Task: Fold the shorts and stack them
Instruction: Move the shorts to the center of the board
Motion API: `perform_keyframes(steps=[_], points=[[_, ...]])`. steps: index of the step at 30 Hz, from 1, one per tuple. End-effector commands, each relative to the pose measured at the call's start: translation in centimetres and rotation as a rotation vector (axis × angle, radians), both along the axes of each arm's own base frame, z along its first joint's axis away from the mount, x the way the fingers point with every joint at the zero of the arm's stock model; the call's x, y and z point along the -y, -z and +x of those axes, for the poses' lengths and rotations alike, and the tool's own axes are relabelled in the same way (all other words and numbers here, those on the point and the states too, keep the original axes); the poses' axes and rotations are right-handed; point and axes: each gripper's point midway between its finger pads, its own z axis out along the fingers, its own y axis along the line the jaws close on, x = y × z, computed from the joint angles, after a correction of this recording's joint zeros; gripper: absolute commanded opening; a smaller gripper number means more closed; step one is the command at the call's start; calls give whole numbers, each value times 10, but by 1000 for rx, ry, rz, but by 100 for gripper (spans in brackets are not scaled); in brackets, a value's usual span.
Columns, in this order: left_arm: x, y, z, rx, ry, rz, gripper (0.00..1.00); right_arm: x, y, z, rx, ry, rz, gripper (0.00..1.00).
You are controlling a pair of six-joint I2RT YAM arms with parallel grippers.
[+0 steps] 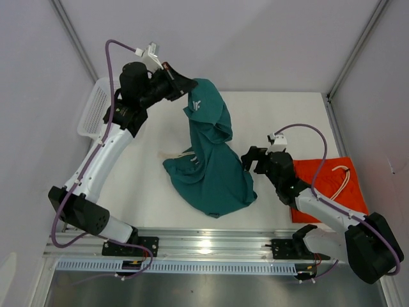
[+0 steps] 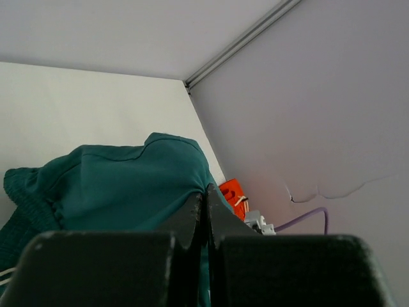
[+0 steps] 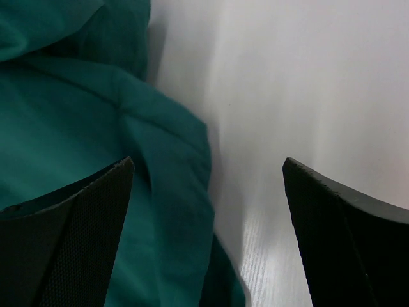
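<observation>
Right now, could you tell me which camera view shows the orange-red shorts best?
Top external: the orange-red shorts lie flat at right, partly under the right arm. Left wrist catches only a sliver; right wrist shows none.

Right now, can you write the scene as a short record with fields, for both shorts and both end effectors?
teal shorts: one end lifted, the rest crumpled on the table
orange shorts: flat, at the right side of the table
left end effector: shut on the teal shorts, raised
right end effector: open, by the teal shorts' right edge
basket: at the table's left edge
</observation>
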Motion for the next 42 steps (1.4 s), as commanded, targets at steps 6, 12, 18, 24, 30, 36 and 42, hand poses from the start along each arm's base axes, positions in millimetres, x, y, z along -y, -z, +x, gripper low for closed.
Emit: perform_keyframes(steps=[6, 12, 18, 24, 30, 36, 42], points=[[-17, -25, -39, 71, 7, -48, 0, -31, -35, -18, 128, -215, 100, 100], [-28, -27, -65, 91, -19, -44, 0, -70, -82, -37, 248, -385, 134, 99], [-17, 1, -70, 39, -34, -79, 0, -105, -160, -48, 286, -457, 199, 96], [-10, 18, -71, 12, -90, -101, 0, -128, -208, -64, 357, -482, 173, 93], [-6, 30, -69, -15, -99, -98, 0, -148, -206, -64, 372, -484, 25, 89], [-14, 28, -67, 0, -140, -74, 0, -151, -205, -77, 300, -485, 110, 83], [-8, 35, -67, -12, -125, -87, 0, -169, -197, -84, 162, -504, 224, 72]])
